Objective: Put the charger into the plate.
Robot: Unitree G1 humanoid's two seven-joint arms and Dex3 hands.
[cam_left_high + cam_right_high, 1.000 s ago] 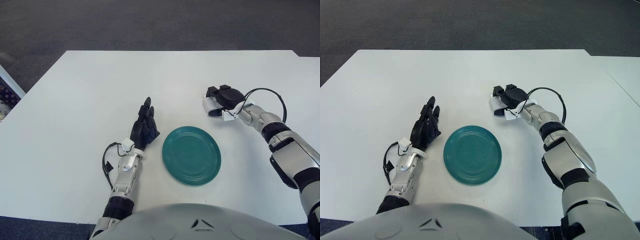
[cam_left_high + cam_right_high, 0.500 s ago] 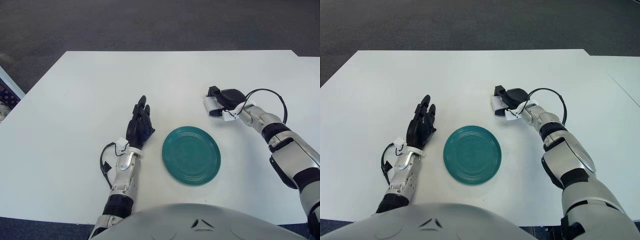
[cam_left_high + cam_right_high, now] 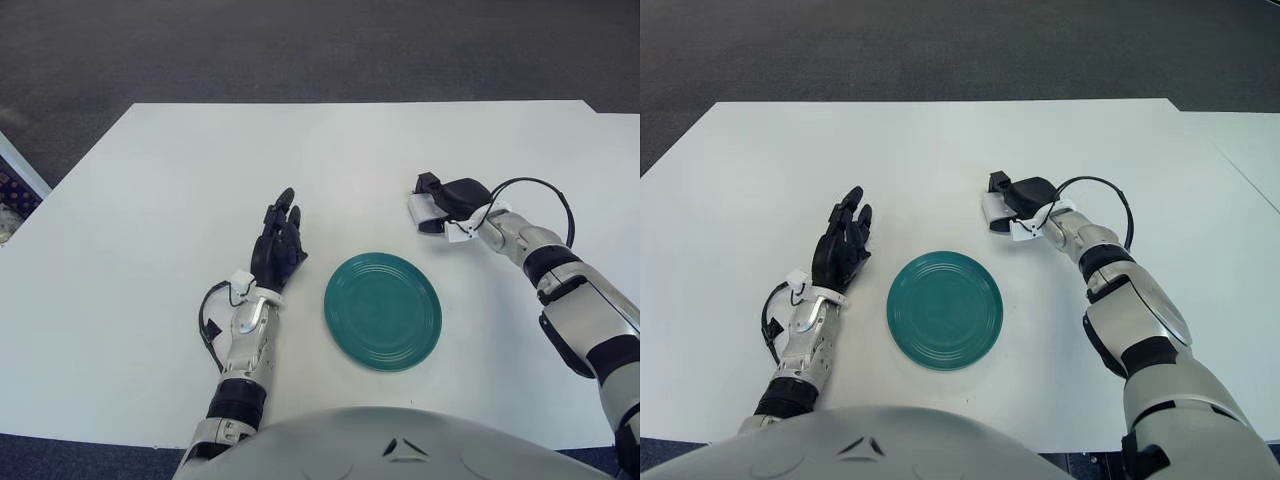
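Right hand (image 3: 452, 198): over the white table (image 3: 180, 180), toward the right edge, about midway between the far and near edges. Its dark fingers are curled down over the charger (image 3: 421, 211), a small white block. The block shows at the left side of the hand, partly covered by it. Whether the charger is lifted or sitting on the table surface cannot be told. A black cable (image 3: 545, 196) loops from the wrist out toward the right edge and back to the forearm.

Plate (image 3: 383, 311): teal, round, ribbed with concentric rings, flat on the table nearer the near edge, close to the centre line. It lies near the charger, on the near-left side of it, not touching. Nothing is in it.

Left hand (image 3: 278, 247): just beside the plate on its left, fingers extended and close together, pointing toward the far edge, holding nothing. Contact with the table not discernible.
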